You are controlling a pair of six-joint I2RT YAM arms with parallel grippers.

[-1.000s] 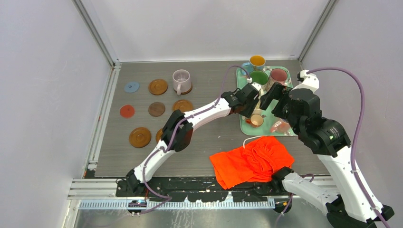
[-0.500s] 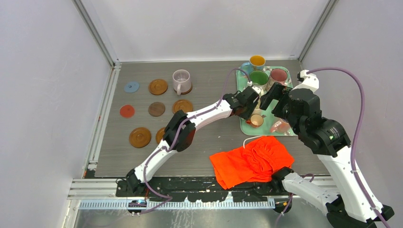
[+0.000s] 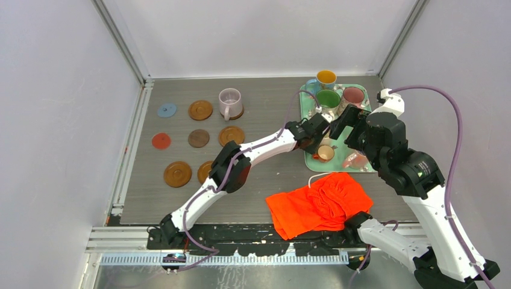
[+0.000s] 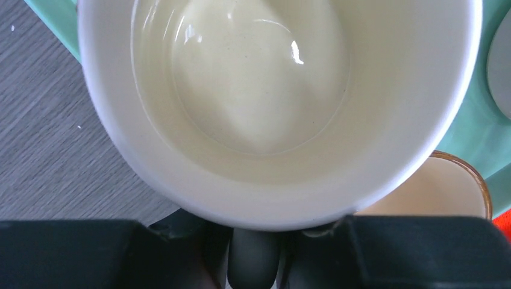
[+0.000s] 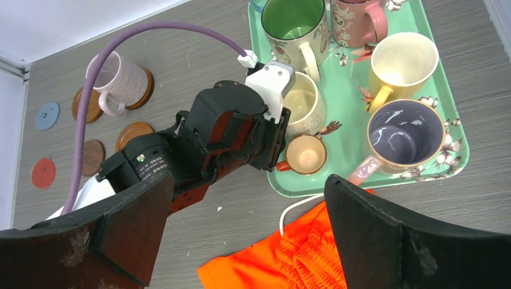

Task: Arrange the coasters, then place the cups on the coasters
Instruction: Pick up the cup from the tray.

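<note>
My left gripper (image 3: 314, 136) reaches over the teal tray's (image 3: 308, 161) left side. In the left wrist view the cream cup (image 4: 265, 102) fills the frame, and the jaws sit tight on either side of its dark-shadowed handle (image 4: 253, 259). The right wrist view shows that cup (image 5: 303, 102) behind the left gripper (image 5: 274, 132). My right gripper (image 5: 256, 241) hovers open above the tray, holding nothing. Brown coasters (image 3: 200, 110) lie at the left with a blue one (image 3: 167, 110) and a red one (image 3: 161, 141). A lilac cup (image 3: 230, 102) stands on one coaster.
The tray holds a green-inside cup (image 5: 293, 21), a pink one (image 5: 355, 18), a yellow one (image 5: 404, 60), a grey-inside one (image 5: 405, 135) and a tiny orange cup (image 5: 306, 155). A blue cup with orange inside (image 3: 326, 77) stands behind. An orange cloth (image 3: 319, 203) lies near the front.
The left gripper's jaws have narrowed onto the cream cup's handle, and its wrist has slid slightly toward the near side. The right arm has stayed put.
</note>
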